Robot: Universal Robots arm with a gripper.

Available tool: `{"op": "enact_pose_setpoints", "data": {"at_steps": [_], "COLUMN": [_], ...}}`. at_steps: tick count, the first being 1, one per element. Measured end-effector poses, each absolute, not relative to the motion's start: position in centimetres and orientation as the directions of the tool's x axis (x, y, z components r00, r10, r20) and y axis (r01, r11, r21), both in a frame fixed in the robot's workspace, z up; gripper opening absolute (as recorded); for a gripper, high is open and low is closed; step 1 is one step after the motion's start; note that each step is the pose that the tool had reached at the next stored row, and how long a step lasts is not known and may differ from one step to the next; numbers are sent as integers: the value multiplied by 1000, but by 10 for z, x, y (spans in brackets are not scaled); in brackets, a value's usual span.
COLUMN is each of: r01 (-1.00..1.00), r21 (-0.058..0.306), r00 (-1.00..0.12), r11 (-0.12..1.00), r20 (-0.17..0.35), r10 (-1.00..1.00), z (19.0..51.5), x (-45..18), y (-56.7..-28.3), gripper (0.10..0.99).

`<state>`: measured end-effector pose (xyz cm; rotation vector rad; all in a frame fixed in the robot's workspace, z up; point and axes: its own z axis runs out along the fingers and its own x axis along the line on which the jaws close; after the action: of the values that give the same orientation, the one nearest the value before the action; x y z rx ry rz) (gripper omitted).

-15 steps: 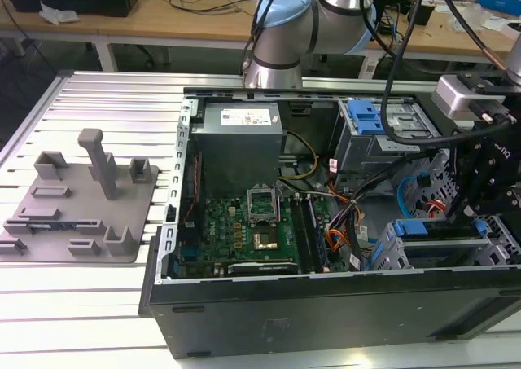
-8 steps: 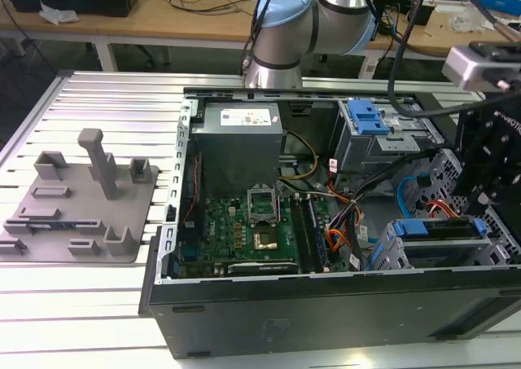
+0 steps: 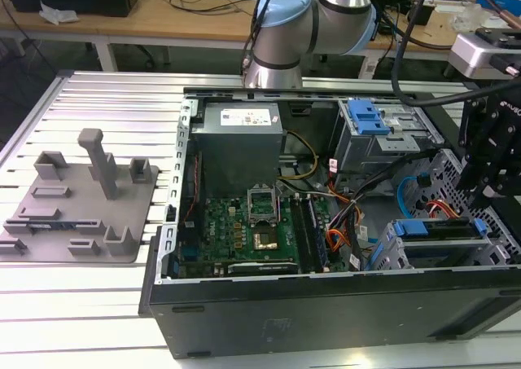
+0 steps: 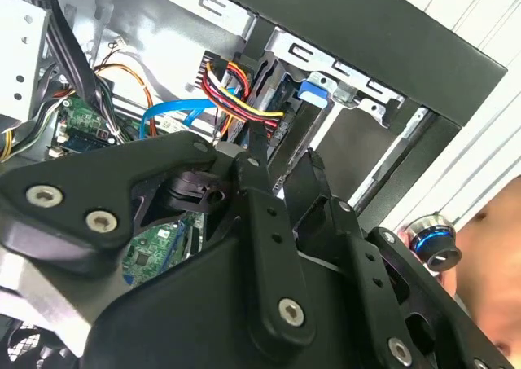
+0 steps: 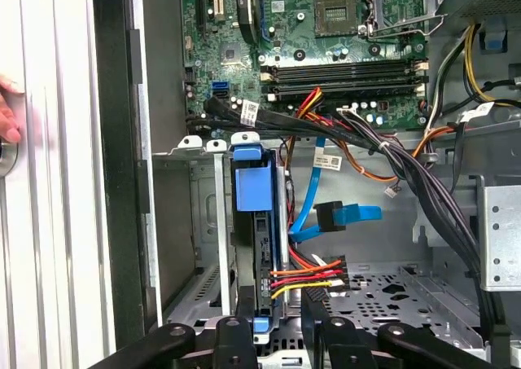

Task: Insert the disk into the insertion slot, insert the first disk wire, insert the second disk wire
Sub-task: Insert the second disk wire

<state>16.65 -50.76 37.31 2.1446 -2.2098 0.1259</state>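
The flat disk (image 5: pixel 248 214) in its bright blue plastic carrier sits inside the grey perforated-metal insertion slot (image 5: pixel 207 247), just ahead of the pincer (image 5: pixel 274 320) (narrowly parted, empty). Beside it the red-yellow-black power wire (image 5: pixel 305 275) looks unplugged, and the flat blue data wire (image 5: pixel 346 214) hangs loose beyond.

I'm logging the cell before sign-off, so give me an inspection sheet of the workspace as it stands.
Surface: slotted metal table, bears open computer case.
Job's things: disk sits in the insertion slot.
Clutter: grey fixture on the table.
Gripper: gripper open, over the disk.
Cables: blue cable and red-yellow wires beside the disk; whether plugged, cannot tell.
Surroundings: workbenches behind; a hand by the case.
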Motion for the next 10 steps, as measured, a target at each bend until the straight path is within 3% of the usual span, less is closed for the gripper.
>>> {"op": "enact_pose_setpoints", "data": {"at_steps": [10], "r01": [-999], "r21": [-17], "r00": [-31], "r11": [29], "r20": [100], "r10": [-995], "z": [373], "x": [167], "y": [-507], "gripper": [365]}}
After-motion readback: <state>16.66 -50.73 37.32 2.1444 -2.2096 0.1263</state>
